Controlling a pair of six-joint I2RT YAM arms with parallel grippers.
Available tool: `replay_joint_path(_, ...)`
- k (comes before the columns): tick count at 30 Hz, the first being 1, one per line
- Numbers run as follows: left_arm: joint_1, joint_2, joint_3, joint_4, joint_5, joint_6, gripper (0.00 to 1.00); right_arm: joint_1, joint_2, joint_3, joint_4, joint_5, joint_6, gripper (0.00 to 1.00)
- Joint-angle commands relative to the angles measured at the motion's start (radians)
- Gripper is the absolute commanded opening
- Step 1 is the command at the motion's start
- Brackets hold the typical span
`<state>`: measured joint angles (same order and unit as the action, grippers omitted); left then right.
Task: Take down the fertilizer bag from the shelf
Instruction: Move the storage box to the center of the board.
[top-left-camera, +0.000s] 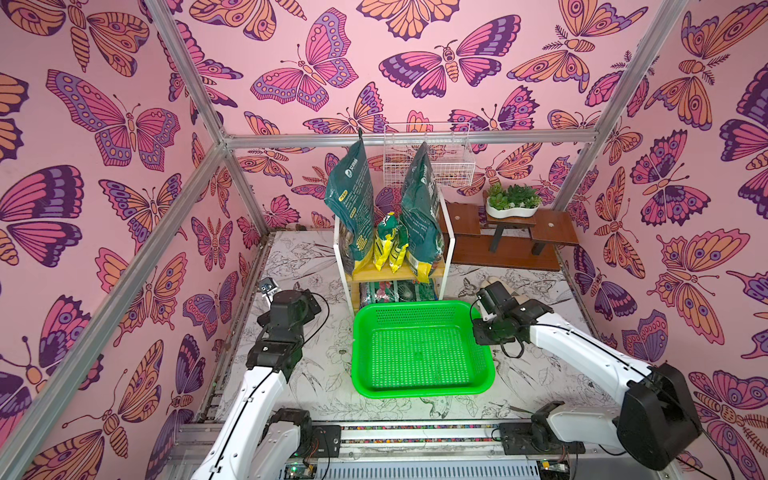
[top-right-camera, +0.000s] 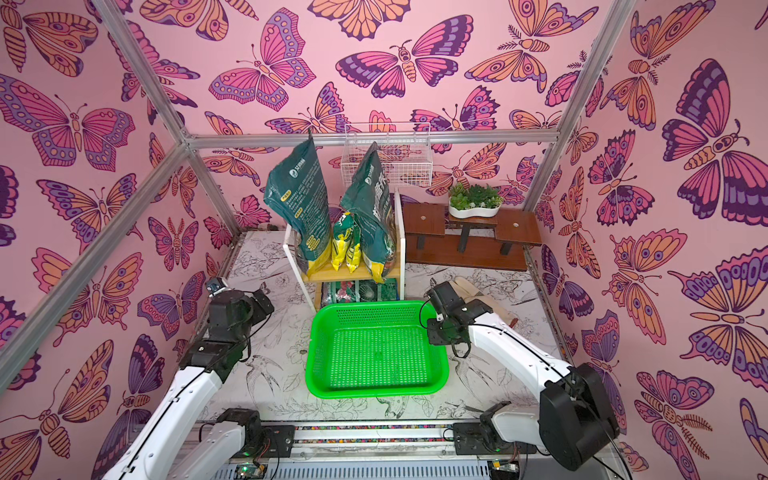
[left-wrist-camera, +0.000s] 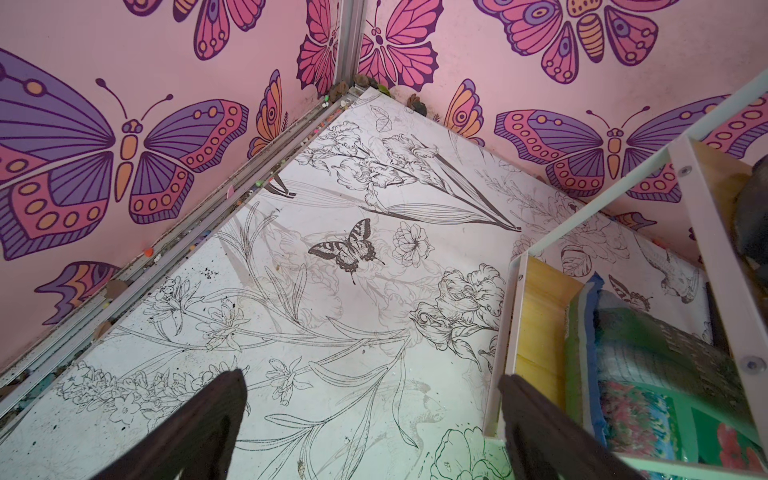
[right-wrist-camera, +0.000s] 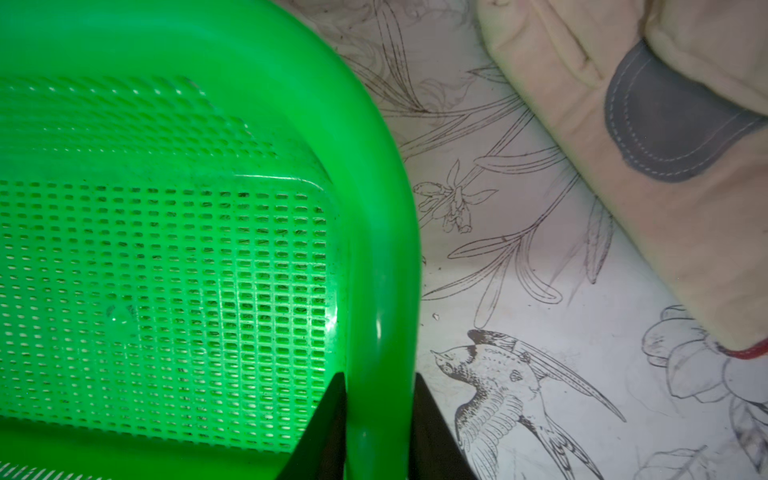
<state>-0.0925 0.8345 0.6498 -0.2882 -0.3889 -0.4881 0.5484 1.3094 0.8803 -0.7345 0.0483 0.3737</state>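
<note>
Right gripper (right-wrist-camera: 376, 376) pinches the green basket (top-left-camera: 422, 392) by its rim, 1 jaw inside, 1 outside: likely placing the catch spot, no bag held yet. Left gripper (left-wrist-camera: 370, 376) hangs spread wide, above the table beside the shelf (top-left-camera: 374, 276). On its top board stand 2 tall bags (top-left-camera: 351, 195) with small packs (top-left-camera: 388, 245) between; which is fertilizer I cannot tell. Next, an arm must rise and grip 1 up high. White posts hem both sides, a wire basket (top-left-camera: 428, 158) hangs behind; only the front, over the green basket, is open.
</note>
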Motion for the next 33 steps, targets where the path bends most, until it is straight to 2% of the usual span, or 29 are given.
replay_joint_path(1,-0.005,-0.017,-0.008,-0.017,-0.001,-0.004,1.0,-0.036,0.04,0.041,-0.063,0.043,-0.114,0.26)
replay_joint_path(11,-0.005,-0.035,-0.015,-0.017,-0.001,-0.002,1.0,-0.173,0.106,0.087,-0.056,0.069,-0.229,0.26)
replay_joint_path(18,-0.005,-0.035,-0.015,-0.017,0.005,-0.004,1.0,-0.189,0.143,0.126,-0.037,0.092,-0.258,0.27)
replay_joint_path(20,-0.006,-0.035,-0.015,-0.018,0.007,-0.004,1.0,-0.189,0.151,0.135,-0.038,0.083,-0.258,0.29)
replay_joint_path(23,-0.004,-0.038,-0.015,-0.018,0.016,-0.008,1.0,-0.189,0.124,0.138,-0.039,0.063,-0.246,0.39)
replay_joint_path(29,-0.005,-0.009,-0.006,-0.006,0.084,-0.043,1.0,-0.189,-0.005,0.175,-0.053,0.081,-0.222,0.86)
replay_joint_path(30,-0.005,-0.003,-0.003,-0.009,0.104,-0.05,1.0,-0.189,-0.024,0.192,-0.059,0.084,-0.224,0.97)
replay_joint_path(33,-0.006,-0.01,0.019,-0.027,0.158,-0.098,1.0,-0.189,-0.09,0.255,-0.067,0.082,-0.18,0.99)
